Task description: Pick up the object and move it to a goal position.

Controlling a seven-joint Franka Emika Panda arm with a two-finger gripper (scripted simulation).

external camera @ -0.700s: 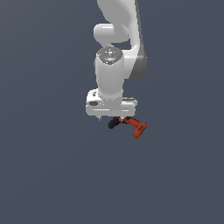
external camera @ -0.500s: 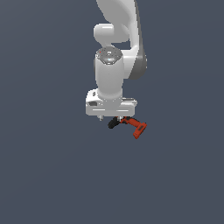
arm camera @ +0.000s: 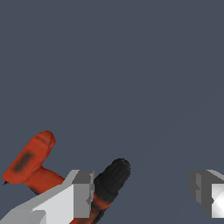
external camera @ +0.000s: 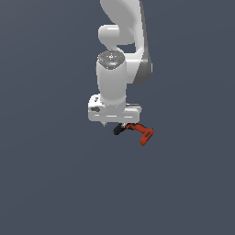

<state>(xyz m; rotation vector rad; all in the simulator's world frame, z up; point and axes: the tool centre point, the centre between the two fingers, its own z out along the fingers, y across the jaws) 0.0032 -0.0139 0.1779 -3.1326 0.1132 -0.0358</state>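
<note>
Wrist view: the gripper (arm camera: 142,194) has its jaws wide apart. One finger (arm camera: 81,192) lies against the side of the drill (arm camera: 105,186); the other finger (arm camera: 205,190) stands well clear of it, with bare grey floor (arm camera: 131,65) between the two. The drill's black tip (arm camera: 114,175) projects just past the near finger, and its red handle ends in a flat base (arm camera: 30,155) on the far side of that finger. Nothing is clamped between the jaws.

Exterior view: the white arm (external camera: 121,41) hangs straight down, and the gripper (external camera: 114,123) sits off to the left of the drill (external camera: 135,131). The drill lies on its side by the right side of the white hand, its black tip (external camera: 118,131) toward the exterior view's left and its flat base (external camera: 147,136) toward the right, partly hidden by the hand above. The fingers themselves are mostly hidden here. The floor (external camera: 46,183) is a uniform dark grey.
</note>
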